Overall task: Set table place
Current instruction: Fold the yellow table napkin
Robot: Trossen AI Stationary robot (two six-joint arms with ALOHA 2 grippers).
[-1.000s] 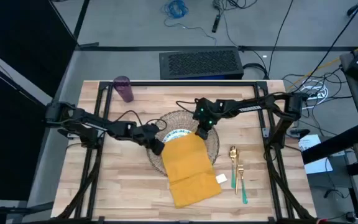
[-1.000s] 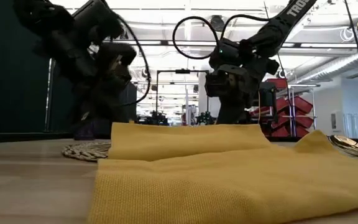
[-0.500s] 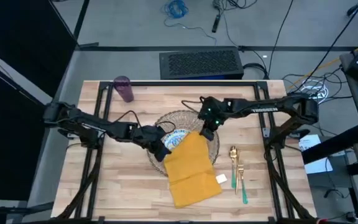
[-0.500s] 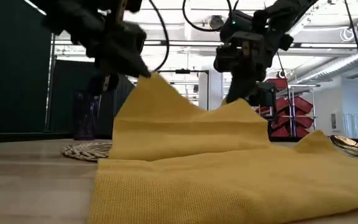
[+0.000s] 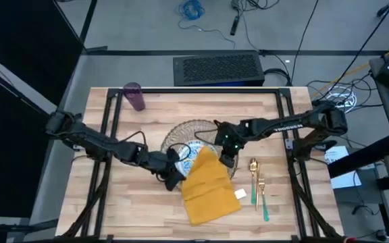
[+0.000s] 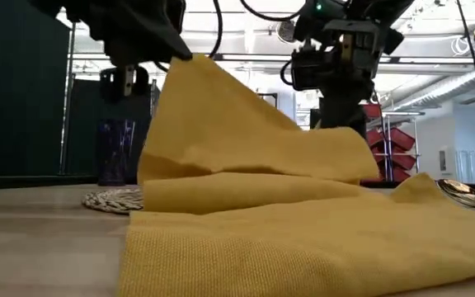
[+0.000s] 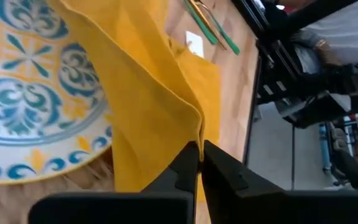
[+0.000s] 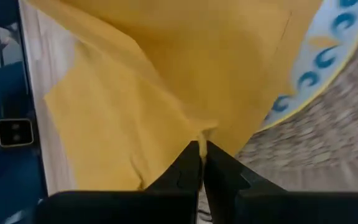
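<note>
Napkin (image 5: 206, 182) corners higher, folded back, apparently.

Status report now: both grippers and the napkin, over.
Left gripper and right gripper each shut on a napkin corner, far edge lifted off the plate. Fork and spoon beside it, nothing blocking.

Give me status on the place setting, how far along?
Done: plate sits on the mat. In hand: left gripper and right gripper each pinch a napkin corner, lifting its far edge off the plate. Left: napkin half covers the mat, fork and spoon lie right of it, cup sits at the table's far left corner.
</note>
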